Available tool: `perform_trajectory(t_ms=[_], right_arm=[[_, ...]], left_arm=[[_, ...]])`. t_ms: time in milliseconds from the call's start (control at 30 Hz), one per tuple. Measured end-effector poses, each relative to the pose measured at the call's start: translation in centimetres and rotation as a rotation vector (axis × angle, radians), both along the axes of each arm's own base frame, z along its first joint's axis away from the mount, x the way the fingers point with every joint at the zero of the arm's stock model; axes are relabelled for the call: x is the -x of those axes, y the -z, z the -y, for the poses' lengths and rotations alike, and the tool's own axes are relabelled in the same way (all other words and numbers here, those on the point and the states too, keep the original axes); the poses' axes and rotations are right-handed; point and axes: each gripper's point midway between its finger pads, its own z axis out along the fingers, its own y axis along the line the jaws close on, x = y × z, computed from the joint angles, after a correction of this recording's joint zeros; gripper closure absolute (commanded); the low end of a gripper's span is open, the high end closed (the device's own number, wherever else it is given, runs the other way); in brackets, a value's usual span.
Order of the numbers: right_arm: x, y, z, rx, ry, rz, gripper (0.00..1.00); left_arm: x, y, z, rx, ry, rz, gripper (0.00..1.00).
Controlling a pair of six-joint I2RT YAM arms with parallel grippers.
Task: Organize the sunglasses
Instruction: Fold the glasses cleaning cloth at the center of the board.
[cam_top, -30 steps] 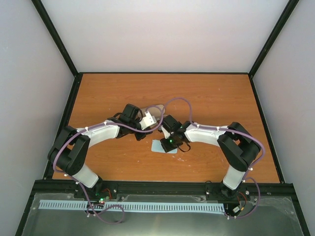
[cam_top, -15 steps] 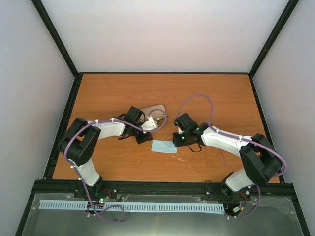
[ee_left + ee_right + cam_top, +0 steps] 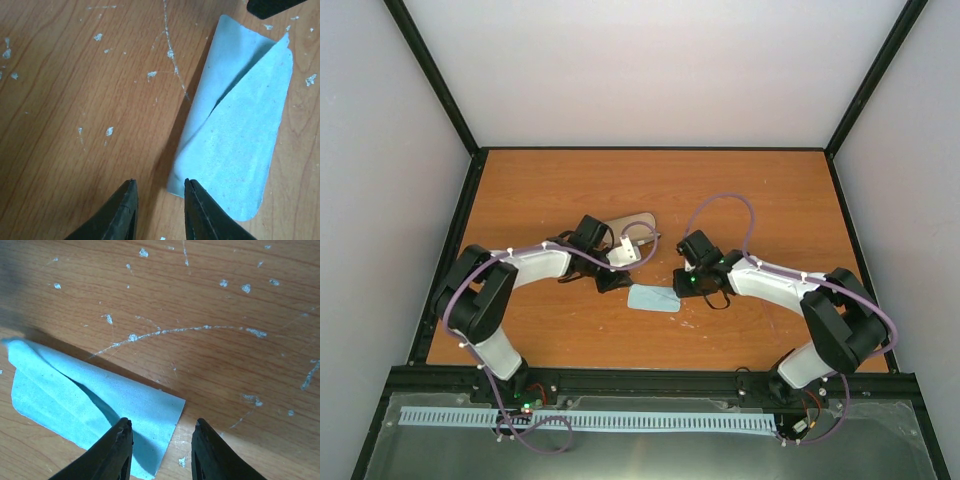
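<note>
While the blue cloth (image 3: 240, 150) lies folded, left hand (image 3: 160, 183) parted, right hand (image 3: 162, 423) parted, both empty

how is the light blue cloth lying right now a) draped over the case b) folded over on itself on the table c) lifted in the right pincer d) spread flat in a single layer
b: the cloth has one flap lapped over another and rests on the wooden table.

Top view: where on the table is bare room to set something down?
The far strip of the table, between the back wall and the case, is bare, both far corners too. The middle is crowded: case, blue cloth, left arm and right arm meet there.
</note>
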Motion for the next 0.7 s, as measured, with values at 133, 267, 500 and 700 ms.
perform_trajectory(t_ms=[133, 267, 500, 700], right_arm=[[0.1, 0.1, -0.1, -0.008, -0.004, -0.004, 0.68], [0.2, 0.2, -0.5, -0.024, -0.012, -0.008, 0.69], [-1.5, 0.2, -2.7, -0.037, -0.059, -0.006, 0.97], [-2.9, -0.3, -6.7, -0.044, -0.155, 0.027, 0.97]], left_arm=[[0.5, -0.2, 0.1, 0.006, 0.022, 0.009, 0.72], [1.5, 0.1, 0.2, 0.003, 0.043, -0.011, 0.73], [1.8, 0.6, 0.1, -0.015, 0.038, -0.012, 0.78], [1.5, 1.1, -0.7, -0.048, 0.007, 0.015, 0.80]])
